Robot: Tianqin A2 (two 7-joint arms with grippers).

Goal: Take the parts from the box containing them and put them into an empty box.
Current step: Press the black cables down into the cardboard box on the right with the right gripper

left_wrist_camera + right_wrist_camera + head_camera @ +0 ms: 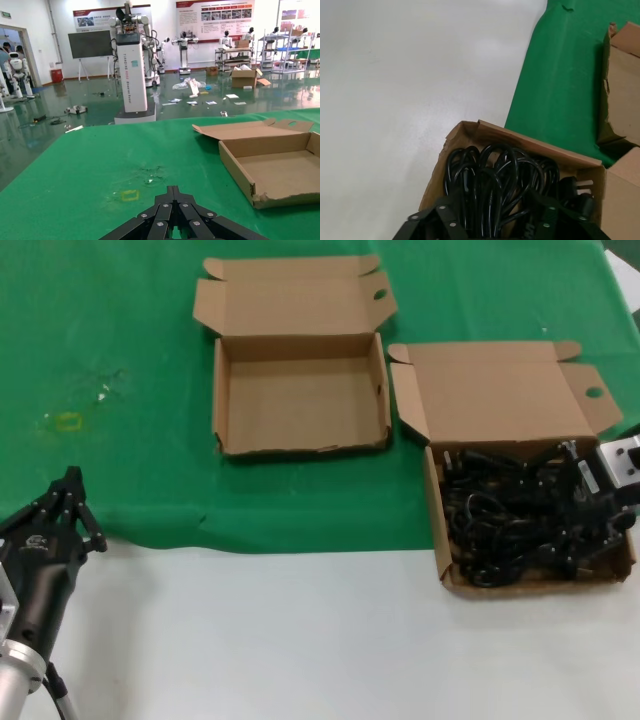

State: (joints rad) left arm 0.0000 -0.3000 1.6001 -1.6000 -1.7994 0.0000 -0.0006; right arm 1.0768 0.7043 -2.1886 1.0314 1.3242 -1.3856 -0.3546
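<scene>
Counting two boxes | full box (455, 550) | empty box (300, 405) | left pincer (70, 480) closed | right pincer (600, 502) partly open

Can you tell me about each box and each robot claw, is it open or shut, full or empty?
Empty box: lid open, nothing inside.
Box with parts: lid open, full of black cables.
Left claw: shut, holding nothing, parked at the edge of the green cloth.
Right claw: down in the cables; its fingers are partly open.
</scene>
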